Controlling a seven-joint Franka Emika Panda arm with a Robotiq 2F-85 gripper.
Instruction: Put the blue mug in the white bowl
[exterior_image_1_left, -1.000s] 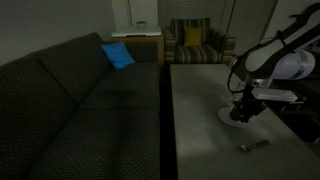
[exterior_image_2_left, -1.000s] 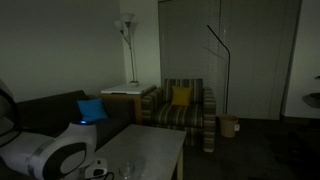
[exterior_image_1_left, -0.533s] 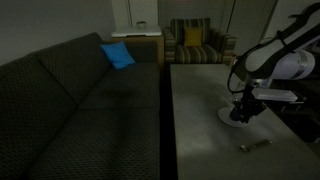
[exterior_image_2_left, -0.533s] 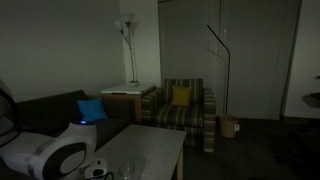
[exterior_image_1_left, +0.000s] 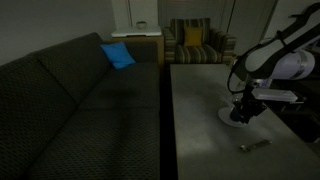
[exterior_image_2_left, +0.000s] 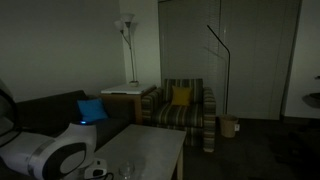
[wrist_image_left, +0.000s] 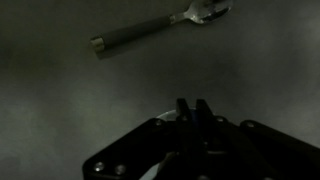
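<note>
Claw (exterior_image_1_left: 241, 114) poised directly over the white bowl (exterior_image_1_left: 226, 118), which rests on the coffee table (exterior_image_1_left: 195, 110) near a spoon (exterior_image_1_left: 253, 146). Fingers (wrist_image_left: 182, 108) stand nearly together; whether they are clenched cannot be told. The blue mug is barely discernible in the dimness.

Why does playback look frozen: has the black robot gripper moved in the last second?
No. In an exterior view the black gripper stays over the round white bowl, equally far from the metal spoon lying nearby.

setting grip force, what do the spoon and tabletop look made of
The spoon: its head glints like polished metal; the handle looks duller, maybe brushed metal or plastic. The tabletop: smooth matte grey, possibly laminate or stone; too dark to tell.
</note>
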